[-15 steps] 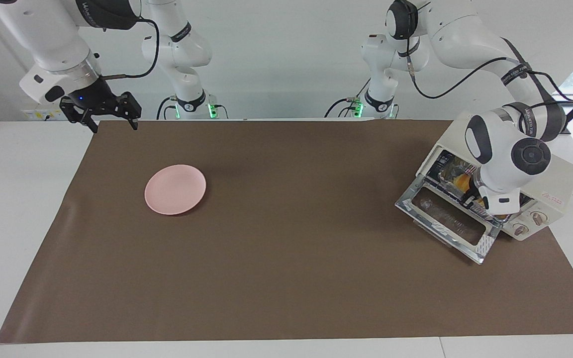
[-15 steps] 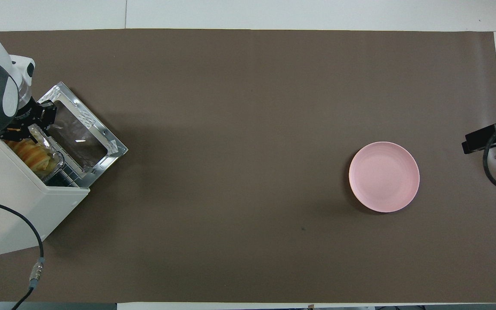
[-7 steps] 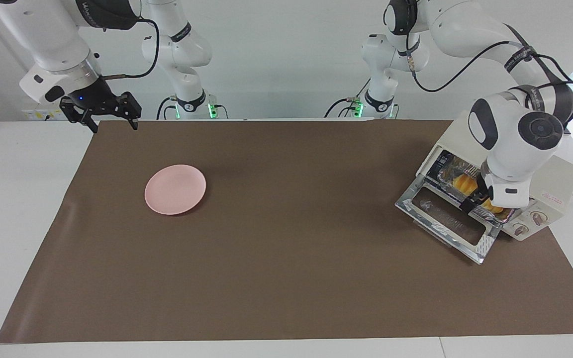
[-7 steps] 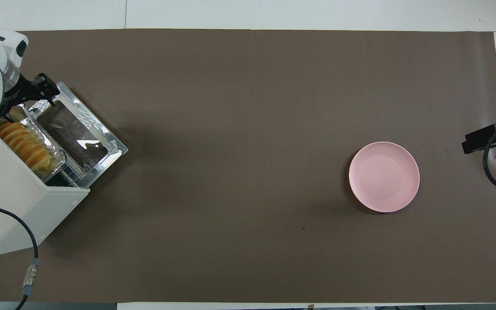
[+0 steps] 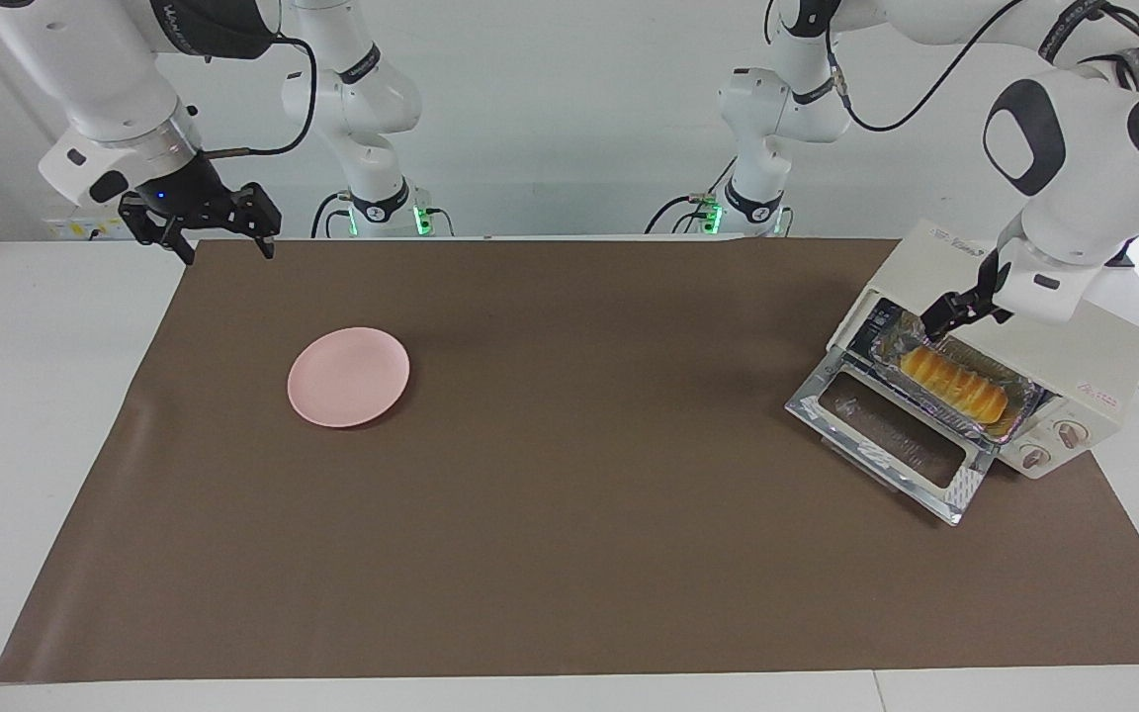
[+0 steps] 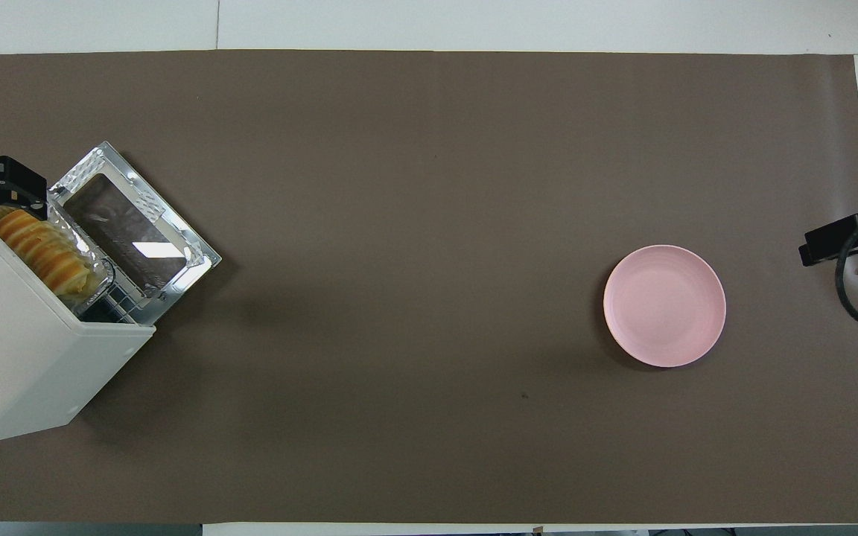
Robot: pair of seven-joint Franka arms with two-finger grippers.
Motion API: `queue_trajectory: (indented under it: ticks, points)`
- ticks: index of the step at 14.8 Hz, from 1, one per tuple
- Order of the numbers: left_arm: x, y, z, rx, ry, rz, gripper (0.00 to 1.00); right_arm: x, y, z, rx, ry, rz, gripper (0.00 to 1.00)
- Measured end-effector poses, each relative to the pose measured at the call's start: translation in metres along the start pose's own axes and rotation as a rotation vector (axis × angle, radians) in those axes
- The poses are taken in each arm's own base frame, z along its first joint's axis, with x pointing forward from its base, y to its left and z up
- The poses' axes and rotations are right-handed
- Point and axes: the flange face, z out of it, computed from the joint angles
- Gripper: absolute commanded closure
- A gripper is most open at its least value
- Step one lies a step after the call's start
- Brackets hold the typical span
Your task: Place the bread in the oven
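Note:
The golden ridged bread (image 5: 955,384) lies in a crinkled foil tray (image 5: 888,348) on the rack in the mouth of the cream-white oven (image 5: 1084,346). The oven's glass door (image 5: 886,435) is dropped open. The bread also shows in the overhead view (image 6: 42,249), at the oven's (image 6: 27,350) opening. My left gripper (image 5: 953,314) is empty and open, up in the air over the oven's top front edge, clear of the bread. My right gripper (image 5: 223,242) is open and empty, and waits over the table's edge at the right arm's end.
A round pink plate (image 5: 348,376) sits on the brown mat (image 5: 569,554) toward the right arm's end; it also shows in the overhead view (image 6: 664,305). The oven stands at the mat's edge at the left arm's end, its open door jutting over the mat.
My left gripper has lifted out of the oven's mouth and risen above its top edge. The bread stays in the foil tray, now uncovered. The right arm has not moved.

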Motion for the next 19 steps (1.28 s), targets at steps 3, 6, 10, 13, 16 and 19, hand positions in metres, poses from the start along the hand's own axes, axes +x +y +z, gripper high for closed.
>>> queue_trajectory:
  ticks: [3,6,10,13,16,19]
  points:
    - [-0.023,-0.006,0.0,-0.044,-0.015,0.035,0.0,0.0,0.0,0.0,0.0,0.0,0.0,0.0]
    - [-0.026,0.009,-0.002,-0.05,-0.015,0.07,0.0,0.0,0.0,0.0,0.0,0.0,0.0,0.0]
    - [-0.034,0.017,-0.009,-0.084,-0.015,0.111,0.0,0.0,0.0,0.0,0.0,0.0,0.0,0.0]
    - [-0.038,0.02,-0.013,-0.09,-0.012,0.12,0.0,0.0,0.0,0.0,0.0,0.0,0.0,0.0]
    - [-0.047,0.024,-0.014,-0.088,-0.02,0.121,0.0,0.0,0.0,0.0,0.0,0.0,0.0,0.0]
    - [-0.056,0.024,-0.015,-0.086,-0.016,0.121,0.0,0.0,0.0,0.0,0.0,0.0,0.0,0.0]
